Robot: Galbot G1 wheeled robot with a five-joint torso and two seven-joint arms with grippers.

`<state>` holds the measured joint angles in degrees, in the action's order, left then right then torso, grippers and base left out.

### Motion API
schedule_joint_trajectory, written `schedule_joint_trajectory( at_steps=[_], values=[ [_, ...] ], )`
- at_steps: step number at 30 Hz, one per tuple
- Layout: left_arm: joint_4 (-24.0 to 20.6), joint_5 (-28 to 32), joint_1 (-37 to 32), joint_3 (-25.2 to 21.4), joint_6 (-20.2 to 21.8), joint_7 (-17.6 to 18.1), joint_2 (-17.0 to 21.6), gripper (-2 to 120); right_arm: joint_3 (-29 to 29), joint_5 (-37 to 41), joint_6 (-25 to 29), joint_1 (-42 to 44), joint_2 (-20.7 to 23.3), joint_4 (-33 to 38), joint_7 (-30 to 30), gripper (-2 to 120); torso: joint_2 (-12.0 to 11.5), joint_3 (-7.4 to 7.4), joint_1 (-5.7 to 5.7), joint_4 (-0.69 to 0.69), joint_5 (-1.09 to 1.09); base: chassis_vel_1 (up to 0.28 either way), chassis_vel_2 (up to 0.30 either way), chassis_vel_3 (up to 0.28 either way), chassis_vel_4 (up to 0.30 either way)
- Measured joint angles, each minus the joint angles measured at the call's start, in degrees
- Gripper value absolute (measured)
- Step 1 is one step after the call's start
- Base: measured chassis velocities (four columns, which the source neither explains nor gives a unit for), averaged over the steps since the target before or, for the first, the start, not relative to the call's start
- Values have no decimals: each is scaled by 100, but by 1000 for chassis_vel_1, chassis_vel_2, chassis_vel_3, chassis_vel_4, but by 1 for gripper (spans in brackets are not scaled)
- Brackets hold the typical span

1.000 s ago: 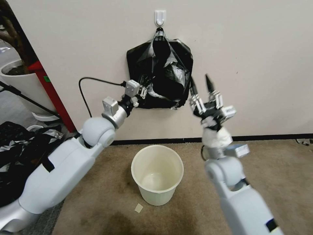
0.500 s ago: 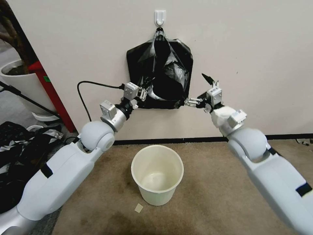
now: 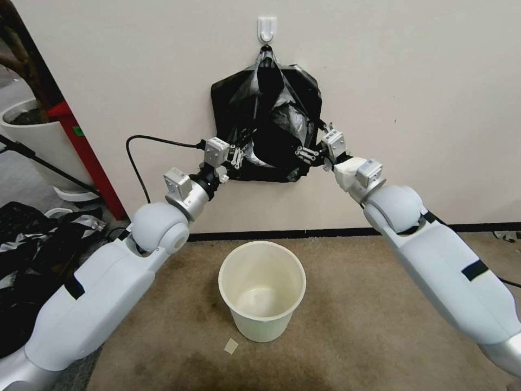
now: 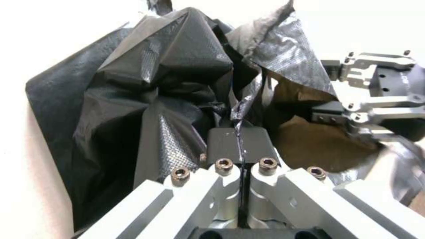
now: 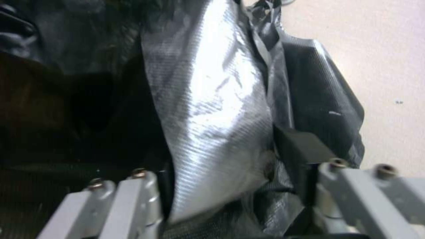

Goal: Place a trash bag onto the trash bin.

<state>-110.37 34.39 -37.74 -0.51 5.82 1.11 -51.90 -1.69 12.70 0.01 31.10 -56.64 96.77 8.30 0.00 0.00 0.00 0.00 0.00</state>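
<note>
The trash bag, glossy black film, hangs on the wall from a white hook. My left gripper is at the bag's lower left edge; in the left wrist view its pads are shut on a thin fold of the film. My right gripper is at the bag's lower right edge. Its fingers stand apart, with a shiny fold of the bag lying between them. The cream-white trash bin stands open and upright on the carpet below, between both arms.
At the left are a red post, a large white plant pot and a black-and-silver jumble on the floor. A black cable loops from my left wrist. A paper scrap lies by the bin.
My right arm has swung down and leftward from a raised pose, bringing its open gripper onto the bag's lower right edge. The left gripper has kept its hold, barely shifting.
</note>
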Motion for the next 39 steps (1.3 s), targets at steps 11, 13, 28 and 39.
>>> schedule_joint_trajectory(
  at_steps=[11,13,28,39],
  values=[
    [37,34,-71,-143,-6,0,-19,0,-216,108,643,222,-240,-178,192,7,0,0,0,-1,0,0,0,0,0],
    [37,34,-72,-145,-7,0,-20,0,-224,128,665,235,-245,-173,193,6,0,0,0,-1,0,0,0,0,0],
    [-722,-426,-1604,-1025,-211,206,-434,0,-926,1270,-233,2759,-526,2259,-1490,0,0,-1,0,-1,-1,0,0,0,0],
    [-2114,-597,-3518,-2034,11,413,-799,0,-846,847,-970,4647,-1234,3765,-2736,0,0,-2,-1,0,0,0,0,0,0]
  ],
)
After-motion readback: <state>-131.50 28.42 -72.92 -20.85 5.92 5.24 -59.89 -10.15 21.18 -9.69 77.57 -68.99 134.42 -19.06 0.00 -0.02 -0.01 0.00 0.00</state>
